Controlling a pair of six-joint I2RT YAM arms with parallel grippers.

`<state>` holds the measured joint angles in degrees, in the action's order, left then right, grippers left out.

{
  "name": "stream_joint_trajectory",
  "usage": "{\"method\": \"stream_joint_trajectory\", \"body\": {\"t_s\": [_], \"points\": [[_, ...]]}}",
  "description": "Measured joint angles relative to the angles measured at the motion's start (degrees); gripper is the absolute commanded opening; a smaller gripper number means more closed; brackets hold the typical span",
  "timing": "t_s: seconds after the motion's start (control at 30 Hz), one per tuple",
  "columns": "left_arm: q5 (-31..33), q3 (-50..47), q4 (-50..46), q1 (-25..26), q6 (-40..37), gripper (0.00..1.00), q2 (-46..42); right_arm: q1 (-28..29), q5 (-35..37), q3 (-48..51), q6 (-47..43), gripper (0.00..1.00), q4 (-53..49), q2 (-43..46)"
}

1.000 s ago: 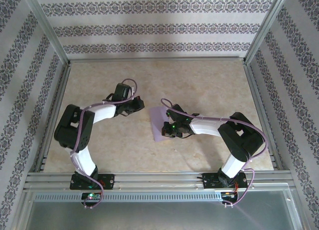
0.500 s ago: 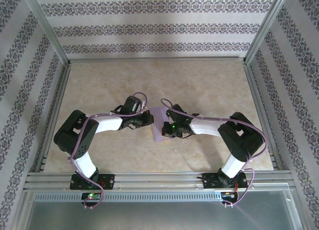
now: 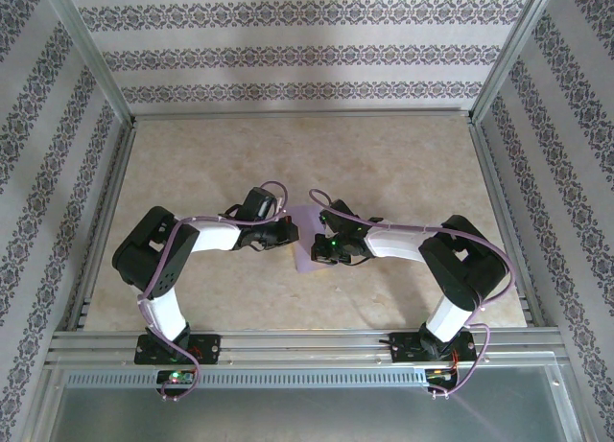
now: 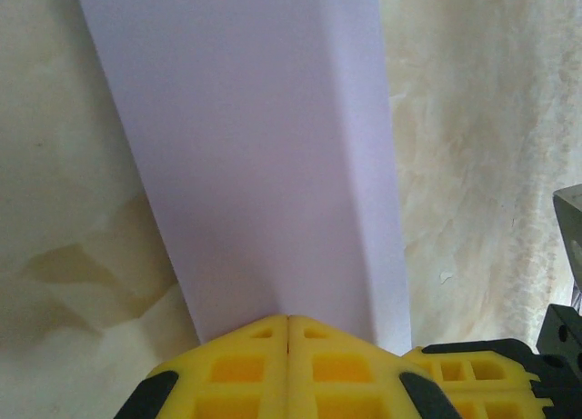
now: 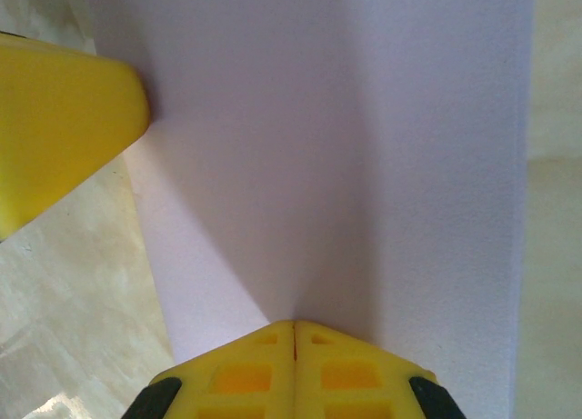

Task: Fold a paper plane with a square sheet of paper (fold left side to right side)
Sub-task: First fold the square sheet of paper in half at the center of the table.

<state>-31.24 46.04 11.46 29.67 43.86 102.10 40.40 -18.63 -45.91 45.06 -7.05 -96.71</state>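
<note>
The square sheet of paper (image 3: 305, 243) lies flat mid-table as a narrow lavender rectangle, seemingly doubled over. My left gripper (image 3: 293, 234) is shut, and its yellow tips rest on the sheet's left edge. In the left wrist view the paper (image 4: 264, 155) runs away from the closed left gripper (image 4: 288, 319), with a paler strip along its right side. My right gripper (image 3: 319, 250) is shut too, with its tips near the sheet's middle. In the right wrist view the closed right gripper (image 5: 294, 324) meets the paper (image 5: 346, 146), and a yellow finger of the left gripper (image 5: 55, 119) touches the sheet's left edge.
The beige marbled tabletop (image 3: 384, 164) has bare room all round the paper. Aluminium frame rails (image 3: 288, 341) run along the near edge and both sides, with patterned walls (image 3: 288, 54) behind them.
My left arm has swung right and toward the near edge, bringing its shut gripper onto the paper's left edge. The right arm and the paper have stayed put.
</note>
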Motion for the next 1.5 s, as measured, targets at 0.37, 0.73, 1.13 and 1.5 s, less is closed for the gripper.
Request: {"method": "stream_joint_trajectory", "body": {"t_s": [0.37, 0.73, 1.13, 1.5], "points": [[1.1, 1.5, -0.7, 0.0, -0.8, 0.00, 2.2, 0.0, 0.0, -0.2, 0.0, 0.00, -0.4, -0.1], [0.9, 4.3, -1.7, -0.4, -2.8, 0.00, 4.1, 0.0, 0.2, -0.3, 0.0, 0.00, -0.7, -0.1], [0.8, 11.6, -4.7, -6.6, -6.4, 0.00, 8.3, 0.3, 0.8, 0.0, 0.0, 0.00, -0.2, 0.2], [3.5, 7.5, -6.5, -6.6, -6.6, 0.00, -4.1, 0.6, 1.3, 0.4, 0.4, 0.20, -0.6, 1.1]]}}
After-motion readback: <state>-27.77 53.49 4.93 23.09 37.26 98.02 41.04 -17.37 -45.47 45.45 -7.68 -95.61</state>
